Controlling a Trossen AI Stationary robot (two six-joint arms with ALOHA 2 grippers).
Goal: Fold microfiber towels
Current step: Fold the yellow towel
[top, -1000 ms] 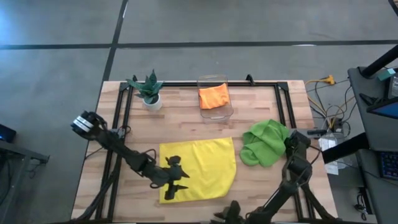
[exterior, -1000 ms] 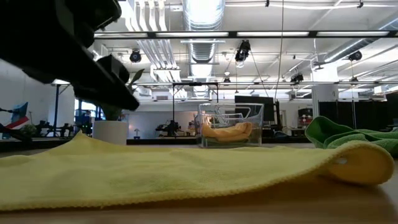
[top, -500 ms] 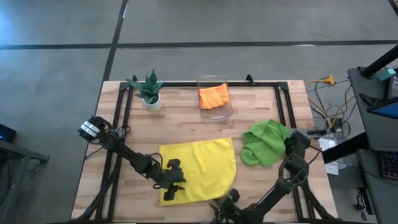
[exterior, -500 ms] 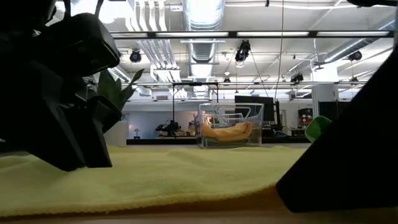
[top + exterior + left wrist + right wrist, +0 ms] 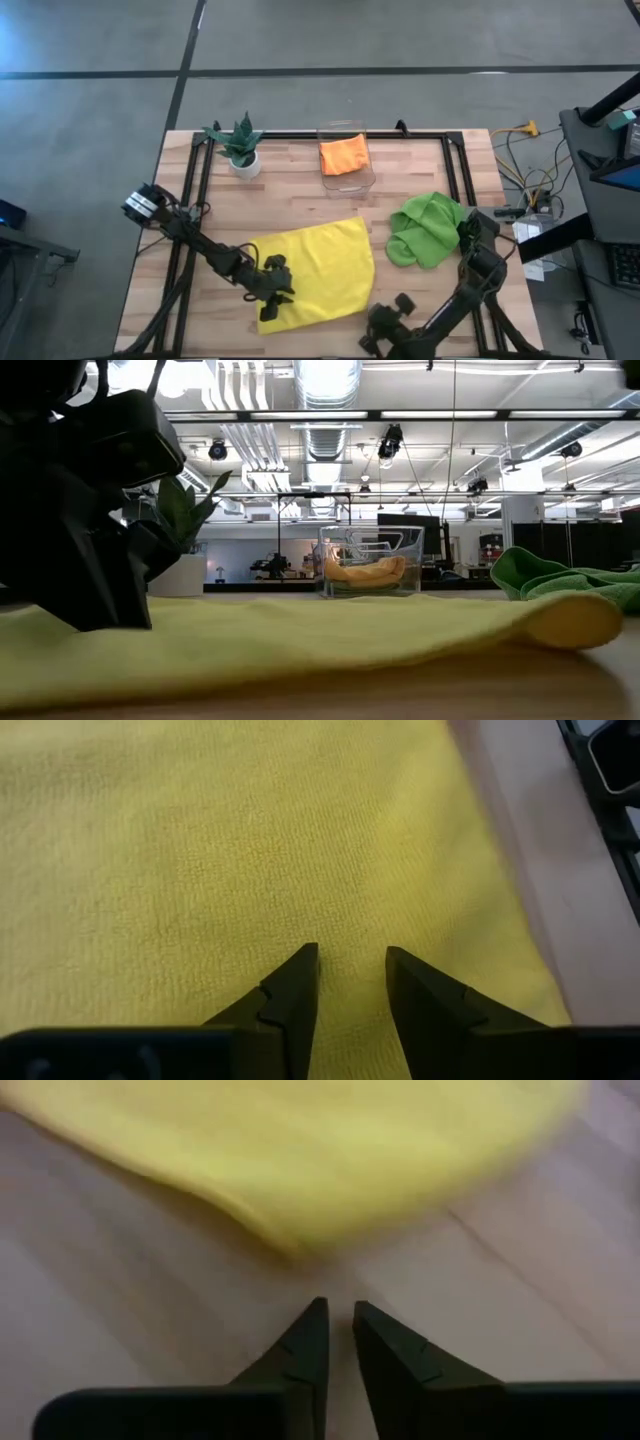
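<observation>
We judge the task to be at an early stage. The soft yellow microfiber towel [image 5: 318, 270] lies spread on the wooden desk [image 5: 420, 170] near the front edge, slightly skewed, with no completed fold visible. The crumpled lime green microfiber towel [image 5: 427, 230] sits in a heap towards the right edge of the desk, untouched. The orange microfiber towel [image 5: 344, 155] rests inside the clear plastic bin [image 5: 346, 178] at the back edge; we cannot tell whether it is folded. A small green potted plant [image 5: 241, 146] stands near the back left corner.

The left gripper [image 5: 349, 968] is on the front left part of the yellow towel. Its jaws stand narrow with their tips pressed into the cloth, and we cannot tell whether a pinch of fabric is caught between them. The right gripper [image 5: 338, 1318] is just off the towel's front right corner, over bare wood. Its jaws are nearly together and hold nothing.

Remaining work, in our judgement: folding the yellow towel, then the green one.
</observation>
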